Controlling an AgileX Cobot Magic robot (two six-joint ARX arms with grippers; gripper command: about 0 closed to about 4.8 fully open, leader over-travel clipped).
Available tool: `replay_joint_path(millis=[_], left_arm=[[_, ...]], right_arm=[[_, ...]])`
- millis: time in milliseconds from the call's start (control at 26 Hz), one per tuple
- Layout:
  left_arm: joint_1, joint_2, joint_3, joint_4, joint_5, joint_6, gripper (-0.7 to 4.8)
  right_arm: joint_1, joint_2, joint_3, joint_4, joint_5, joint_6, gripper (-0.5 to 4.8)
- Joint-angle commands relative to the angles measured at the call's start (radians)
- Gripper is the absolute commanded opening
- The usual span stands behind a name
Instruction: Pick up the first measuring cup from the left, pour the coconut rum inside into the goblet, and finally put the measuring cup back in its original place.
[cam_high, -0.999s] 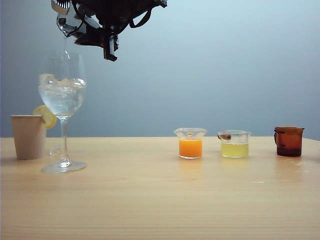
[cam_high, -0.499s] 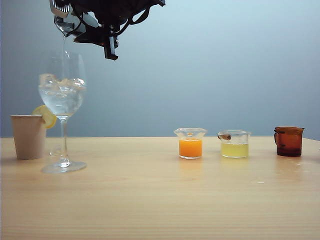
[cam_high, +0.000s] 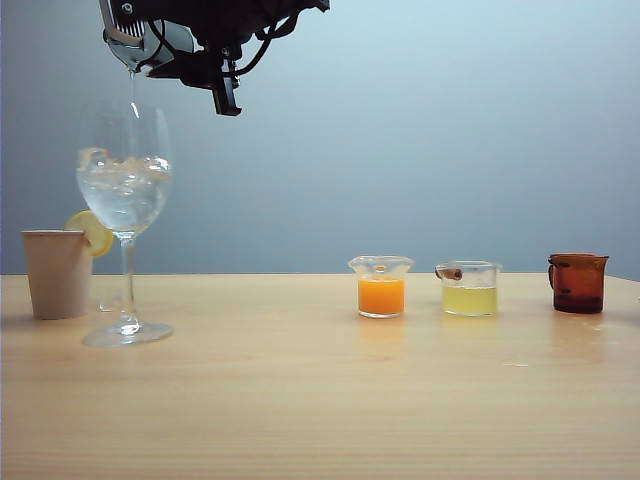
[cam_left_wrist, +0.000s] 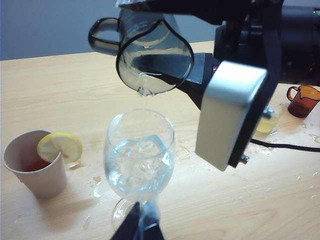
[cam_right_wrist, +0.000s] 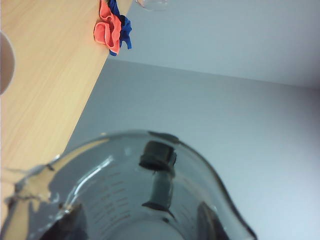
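Observation:
My right gripper (cam_high: 165, 30) is shut on the smoky measuring cup (cam_high: 160, 42), holding it high above the goblet (cam_high: 124, 190). In the left wrist view the measuring cup (cam_left_wrist: 155, 60) is tipped spout-down and a thin stream of coconut rum (cam_left_wrist: 143, 102) falls into the goblet (cam_left_wrist: 140, 160), which holds ice and clear liquid. The right wrist view looks into the cup (cam_right_wrist: 150, 200), with the right gripper (cam_right_wrist: 136, 222) clamped on both sides. The left gripper (cam_left_wrist: 140, 227) is high above the table, its dark tips together, holding nothing I can see.
A beige paper cup (cam_high: 57, 272) with a lemon slice (cam_left_wrist: 60, 145) stands just left of the goblet. To the right are a cup of orange liquid (cam_high: 381, 288), one of pale yellow liquid (cam_high: 469, 290) and an amber cup (cam_high: 578, 282). Splashes wet the table around the goblet.
The right wrist has rolled further, tipping the measuring cup more steeply over the goblet. The stream keeps falling. The goblet and the other cups have not moved.

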Motion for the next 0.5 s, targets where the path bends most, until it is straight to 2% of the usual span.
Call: replay_joint_path(millis=[38, 499], left_arm=[[0.002, -0.002, 0.003, 0.010, 0.003, 0.004, -0.03], [0.002, -0.002, 0.003, 0.010, 0.003, 0.004, -0.03]], right_arm=[[0.002, -0.009, 0.008, 0.024, -0.003, -0.032, 2.37], [0.002, -0.009, 0.008, 0.024, -0.022, -0.093, 2.37]])
